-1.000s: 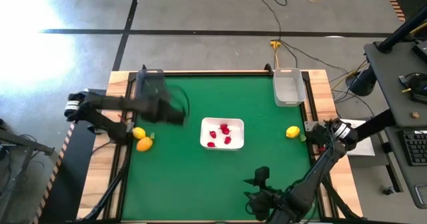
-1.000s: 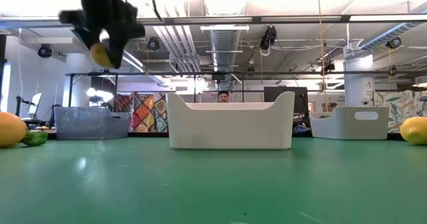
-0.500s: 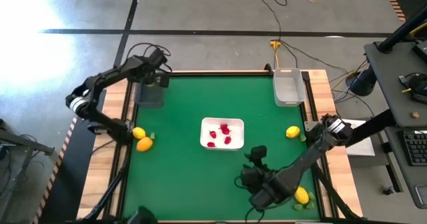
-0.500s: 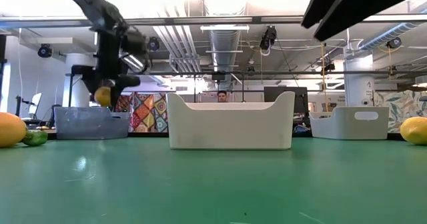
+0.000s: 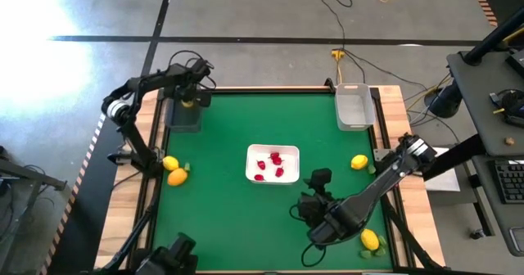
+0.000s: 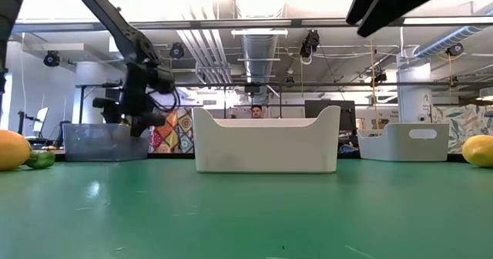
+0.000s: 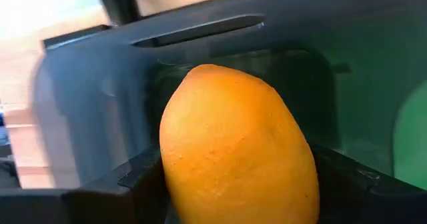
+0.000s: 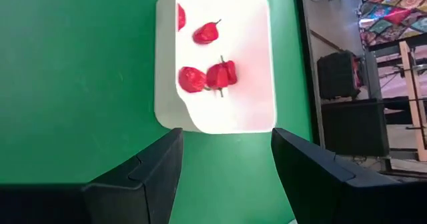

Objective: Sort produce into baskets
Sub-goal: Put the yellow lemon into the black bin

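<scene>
— No writing or labels that we can read on anything. What do we see at the dark grey bin (image 5: 182, 115)?

— We see the left gripper (image 5: 191, 100) above its far end, clamped on an orange fruit (image 7: 233, 144) over the bin's inside.

— And the right gripper (image 5: 313, 211)?

— It hovers near the white tray (image 5: 273, 164), on the front side, jaws apart and empty. From the tray, we see red peppers (image 8: 208, 76) inside, two citrus (image 5: 173, 171) on the bin's side, lemons (image 5: 359, 162) opposite.
</scene>
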`<action>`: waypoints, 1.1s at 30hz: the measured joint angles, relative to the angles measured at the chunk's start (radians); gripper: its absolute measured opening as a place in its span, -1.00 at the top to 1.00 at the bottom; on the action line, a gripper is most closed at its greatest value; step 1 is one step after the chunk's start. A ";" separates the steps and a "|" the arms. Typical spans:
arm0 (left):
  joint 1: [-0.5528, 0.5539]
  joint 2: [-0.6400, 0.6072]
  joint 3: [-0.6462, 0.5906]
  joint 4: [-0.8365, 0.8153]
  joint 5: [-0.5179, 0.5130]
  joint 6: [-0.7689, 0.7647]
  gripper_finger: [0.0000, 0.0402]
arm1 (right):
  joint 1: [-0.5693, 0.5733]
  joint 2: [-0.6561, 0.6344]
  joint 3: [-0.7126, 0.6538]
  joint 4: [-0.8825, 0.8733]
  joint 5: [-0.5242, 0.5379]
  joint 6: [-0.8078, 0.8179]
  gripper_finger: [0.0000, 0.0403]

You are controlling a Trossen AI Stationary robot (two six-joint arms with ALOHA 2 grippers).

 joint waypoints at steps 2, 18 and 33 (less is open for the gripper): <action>0.004 0.039 0.009 -0.005 0.022 0.007 -0.26 | 0.000 -0.020 0.000 0.000 0.004 -0.004 -0.10; -0.006 0.025 0.036 -0.038 -0.071 0.024 -0.58 | 0.000 -0.101 -0.063 0.006 0.041 0.016 -0.10; -0.211 -0.440 0.033 -0.124 0.105 0.044 -0.59 | 0.000 -0.100 -0.079 0.056 0.059 0.018 -0.10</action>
